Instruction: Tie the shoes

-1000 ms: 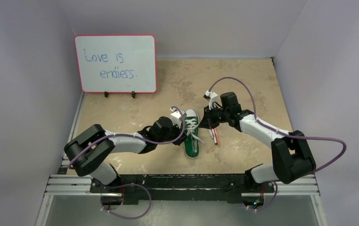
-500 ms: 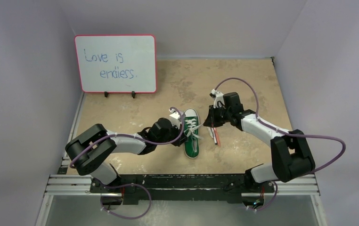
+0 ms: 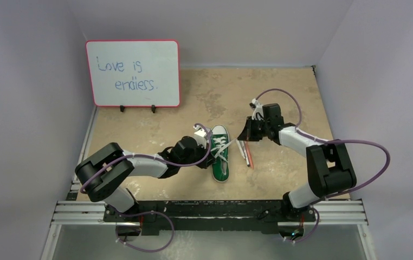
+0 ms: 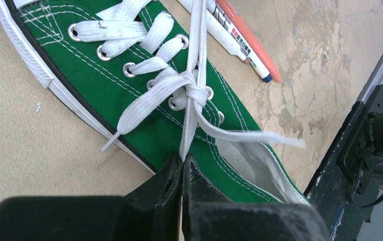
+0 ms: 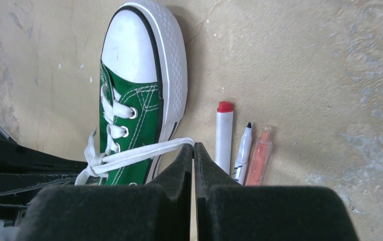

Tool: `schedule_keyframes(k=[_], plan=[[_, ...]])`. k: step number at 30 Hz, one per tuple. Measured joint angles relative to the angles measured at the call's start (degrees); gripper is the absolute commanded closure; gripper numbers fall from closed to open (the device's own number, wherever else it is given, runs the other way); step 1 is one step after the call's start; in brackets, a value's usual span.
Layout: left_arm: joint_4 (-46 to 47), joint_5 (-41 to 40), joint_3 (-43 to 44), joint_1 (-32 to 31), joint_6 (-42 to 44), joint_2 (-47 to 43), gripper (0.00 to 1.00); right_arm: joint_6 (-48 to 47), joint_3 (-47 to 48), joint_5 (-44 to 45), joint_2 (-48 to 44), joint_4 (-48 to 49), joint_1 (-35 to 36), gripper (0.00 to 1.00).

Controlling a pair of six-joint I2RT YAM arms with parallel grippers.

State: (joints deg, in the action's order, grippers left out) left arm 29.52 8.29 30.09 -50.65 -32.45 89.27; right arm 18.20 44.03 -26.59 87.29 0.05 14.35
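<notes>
Green sneaker (image 3: 221, 161): L gripper (image 4: 182, 164), R gripper (image 5: 193, 150) clamp laces (image 4: 191, 90)

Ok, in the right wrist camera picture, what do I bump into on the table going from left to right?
Green canvas sneaker with a white rubber toe cap → fat white marker with a red cap → thin white pen with a black tip → orange see-through highlighter.

Matt green canvas sneaker (image 4: 96, 90) with woven cloth laces (image 4: 192, 91), shiny metal eyelets (image 4: 74, 32), on a rough, perhaps cork table (image 4: 38, 150).
</notes>
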Motion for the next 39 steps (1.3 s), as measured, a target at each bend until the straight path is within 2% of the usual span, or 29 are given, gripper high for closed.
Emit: schedule_keyframes(k=[30,31,32,34,35,36,37,38,39], plan=[[5.62,0.02,-3.89,0.02,-3.74,-0.04,1.00,-0.09,1.01,-5.90,4.70,6.12,-4.46,1.00],[5.38,0.02,-3.74,0.02,-3.63,-0.09,0.89,-0.24,1.07,-5.86,4.70,6.08,-4.46,1.00],[4.92,0.04,-3.50,0.02,-3.37,-0.15,0.78,-0.31,1.14,-5.84,4.70,6.08,-4.46,0.95],[3.61,0.09,-3.17,0.00,-2.82,-0.83,0.65,-0.74,1.66,-5.20,4.57,5.44,-4.35,0.66],[3.10,0.09,-3.17,0.00,-2.62,-1.53,0.61,-0.92,2.03,-4.39,4.39,4.94,-4.24,0.57],[2.34,0.02,-3.23,-0.11,-2.82,-2.64,0.59,-1.57,2.64,-3.08,3.98,4.04,-3.76,0.30],[1.29,-0.22,-3.37,-0.24,-2.73,-4.09,0.52,-1.90,3.17,-2.01,3.48,3.23,-3.45,0.08],[-0.33,-0.85,-3.76,-0.39,-2.62,-5.95,0.44,-2.56,4.07,-0.50,2.60,1.73,-2.97,0.02],[-2.03,-1.75,-4.28,-0.37,-2.40,-7.76,0.39,-2.71,4.61,0.50,1.88,0.76,-2.64,0.01]])
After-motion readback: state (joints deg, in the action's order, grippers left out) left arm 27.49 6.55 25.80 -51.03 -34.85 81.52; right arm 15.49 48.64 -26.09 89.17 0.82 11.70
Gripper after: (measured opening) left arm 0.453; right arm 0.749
